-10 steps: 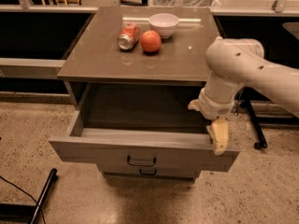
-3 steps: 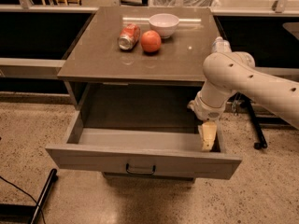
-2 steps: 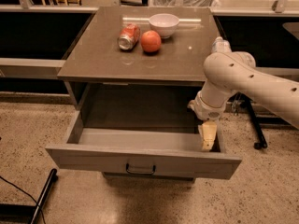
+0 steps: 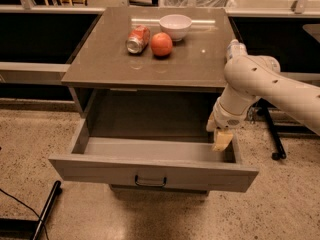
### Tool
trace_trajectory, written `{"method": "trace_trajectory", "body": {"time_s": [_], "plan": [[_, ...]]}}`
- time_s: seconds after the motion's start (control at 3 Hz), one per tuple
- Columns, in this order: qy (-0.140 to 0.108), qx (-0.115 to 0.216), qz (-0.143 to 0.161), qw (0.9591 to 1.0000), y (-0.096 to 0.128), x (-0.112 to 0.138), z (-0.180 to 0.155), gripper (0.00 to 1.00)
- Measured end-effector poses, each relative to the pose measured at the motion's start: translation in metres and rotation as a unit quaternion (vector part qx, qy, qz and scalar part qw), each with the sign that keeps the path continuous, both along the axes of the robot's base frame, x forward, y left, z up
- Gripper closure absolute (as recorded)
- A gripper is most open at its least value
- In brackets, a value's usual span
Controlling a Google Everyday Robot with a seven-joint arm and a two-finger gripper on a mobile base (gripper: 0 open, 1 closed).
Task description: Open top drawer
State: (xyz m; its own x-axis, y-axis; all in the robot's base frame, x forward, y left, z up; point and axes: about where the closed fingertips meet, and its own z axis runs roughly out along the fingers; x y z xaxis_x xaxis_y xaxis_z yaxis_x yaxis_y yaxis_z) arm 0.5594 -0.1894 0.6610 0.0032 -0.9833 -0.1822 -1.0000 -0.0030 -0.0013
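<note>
**Top drawer wide open, gripper dipped into its right end**

The grey-brown cabinet (image 4: 190, 69) fills the middle of the room, its flat top above and to the left of the gripper. Below that top, the top drawer (image 4: 100, 168) stands far out toward me. Its front panel runs below and in front of the gripper, and its small dark loop handle (image 4: 150, 182) sits down and to the left. As far as I can see, the inside of the drawer holds nothing but the gripper's tip.

The white robot arm (image 4: 265, 81) comes in from the right, bends at the cabinet's corner and drops down. The gripper (image 4: 221, 140) hangs tip-down inside the drawer's right end, just beside the right side wall and behind the front panel. I cannot tell whether it touches the wood, but it is partly open and closing.

Up on the cabinet top, well above and left of the gripper, sits a white bowl (image 4: 175, 26). A reddish-orange round fruit (image 4: 161, 44) is just in front of the bowl. A red drinks can (image 4: 138, 38) lies on its side at the fruit's left.
</note>
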Motion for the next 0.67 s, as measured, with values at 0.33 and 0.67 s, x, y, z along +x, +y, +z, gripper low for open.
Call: {"method": "trace_trajectory", "body": {"time_s": [0.33,0.67], "plan": [[0.005,-0.006,-0.017,0.9998,-0.001,-0.003,-0.011,0.66],[0.034,-0.014,-0.009,0.9993,0.016,-0.034,-0.027,0.93]]}}
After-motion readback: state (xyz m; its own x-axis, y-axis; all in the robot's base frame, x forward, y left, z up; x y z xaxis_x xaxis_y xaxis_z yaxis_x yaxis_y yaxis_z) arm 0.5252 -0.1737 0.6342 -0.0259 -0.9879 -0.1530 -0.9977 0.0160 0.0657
